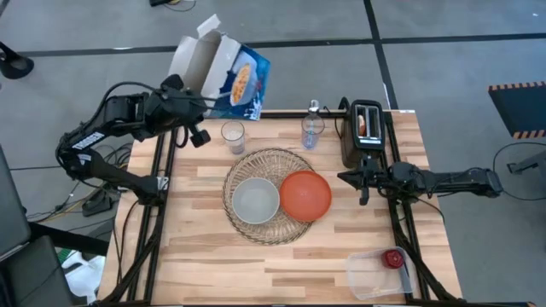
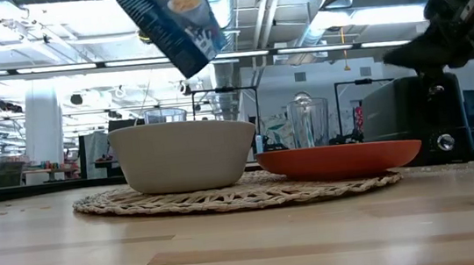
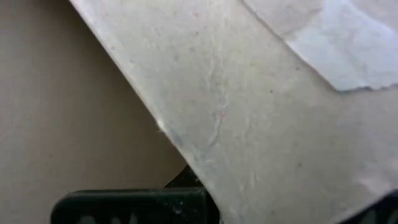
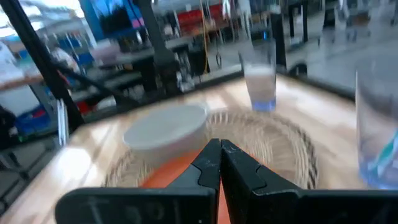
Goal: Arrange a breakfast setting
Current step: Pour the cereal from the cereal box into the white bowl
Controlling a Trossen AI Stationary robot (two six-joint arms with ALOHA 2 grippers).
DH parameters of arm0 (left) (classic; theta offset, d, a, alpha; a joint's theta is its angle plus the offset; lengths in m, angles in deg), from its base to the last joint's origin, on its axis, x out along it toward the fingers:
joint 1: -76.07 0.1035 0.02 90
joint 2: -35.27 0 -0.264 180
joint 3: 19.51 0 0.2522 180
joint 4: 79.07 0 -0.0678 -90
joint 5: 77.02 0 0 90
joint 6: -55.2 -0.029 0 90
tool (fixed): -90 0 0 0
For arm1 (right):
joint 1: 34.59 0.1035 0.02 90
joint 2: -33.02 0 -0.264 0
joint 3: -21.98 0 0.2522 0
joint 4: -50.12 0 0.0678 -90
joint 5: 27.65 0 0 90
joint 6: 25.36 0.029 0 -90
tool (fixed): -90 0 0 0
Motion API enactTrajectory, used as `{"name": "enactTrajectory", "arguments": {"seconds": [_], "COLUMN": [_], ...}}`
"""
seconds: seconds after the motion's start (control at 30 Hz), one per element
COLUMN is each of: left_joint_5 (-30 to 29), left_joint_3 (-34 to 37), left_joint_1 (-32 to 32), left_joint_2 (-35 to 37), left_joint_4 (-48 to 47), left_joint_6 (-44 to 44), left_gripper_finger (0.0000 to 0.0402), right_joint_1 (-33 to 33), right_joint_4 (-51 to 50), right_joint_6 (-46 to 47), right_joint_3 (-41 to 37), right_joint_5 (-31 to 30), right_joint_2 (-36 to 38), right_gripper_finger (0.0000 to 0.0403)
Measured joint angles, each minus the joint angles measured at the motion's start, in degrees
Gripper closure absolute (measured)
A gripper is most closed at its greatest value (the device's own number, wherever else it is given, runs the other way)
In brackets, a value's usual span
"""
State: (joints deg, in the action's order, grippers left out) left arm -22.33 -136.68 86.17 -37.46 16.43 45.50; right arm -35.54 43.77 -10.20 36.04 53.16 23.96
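The round woven mat (image 1: pixel 269 198) lies mid-table with the pale grey bowl (image 1: pixel 256 200) and the orange plate (image 1: pixel 305 194) side by side on it. The red apple (image 1: pixel 392 258) sits in a clear tub at the near right. A pale round piece (image 1: pixel 365 124) stands in the toaster's slot; I cannot tell if it is the bagel. The spoon is not in view. My left gripper (image 1: pixel 188 95) is shut on the blue-and-white cereal box (image 1: pixel 230 77), high beyond the far left edge. My right gripper (image 1: pixel 345 177) is shut and empty just right of the plate (image 4: pixel 168 177). My left gripper holds the cereal box by a bare cardboard wall (image 3: pixel 205 124) near its open top, whose flaps (image 1: pixel 198 47) stand open. The fingers (image 3: pixel 130 208) come slanting down from the table's left. The cardboard fills the wrist view and hides the hold. The box (image 2: pixel 172 20) hangs tilted, lifted clear.
A black toaster (image 1: pixel 365 136) stands at the far right. A clear glass (image 1: pixel 233 135) and a water bottle (image 1: pixel 312 130) stand by the far edge behind the mat. A clear plastic tub (image 1: pixel 375 273) sits at the near right corner. Bare wood shows along the near and left sides.
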Motion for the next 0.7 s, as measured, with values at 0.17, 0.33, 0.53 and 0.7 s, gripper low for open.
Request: {"name": "enactTrajectory", "arguments": {"seconds": [0.17,0.33,0.53,0.7], "left_joint_5": [-0.23,0.12,0.51,0.36], "left_joint_3": [0.00,0.00,-0.01,-0.01], "left_joint_1": [-3.85,-7.05,-9.64,-10.63], "left_joint_2": [0.00,0.00,0.00,0.00], "left_joint_4": [2.65,4.76,6.37,6.35], "left_joint_6": [-1.12,-2.07,-2.31,-2.25], "left_gripper_finger": [0.0401,0.0401,0.0401,0.0401], "right_joint_1": [-0.17,-1.55,-3.00,-2.95], "right_joint_4": [4.59,6.76,8.15,8.37], "right_joint_6": [-0.48,0.07,1.46,1.39], "right_joint_3": [0.00,0.00,0.00,0.00], "right_joint_5": [-0.57,-1.31,-1.31,-1.29], "right_joint_2": [-0.05,-0.02,-0.02,-0.36], "right_gripper_finger": [0.0367,0.0367,0.0365,0.0322]}}
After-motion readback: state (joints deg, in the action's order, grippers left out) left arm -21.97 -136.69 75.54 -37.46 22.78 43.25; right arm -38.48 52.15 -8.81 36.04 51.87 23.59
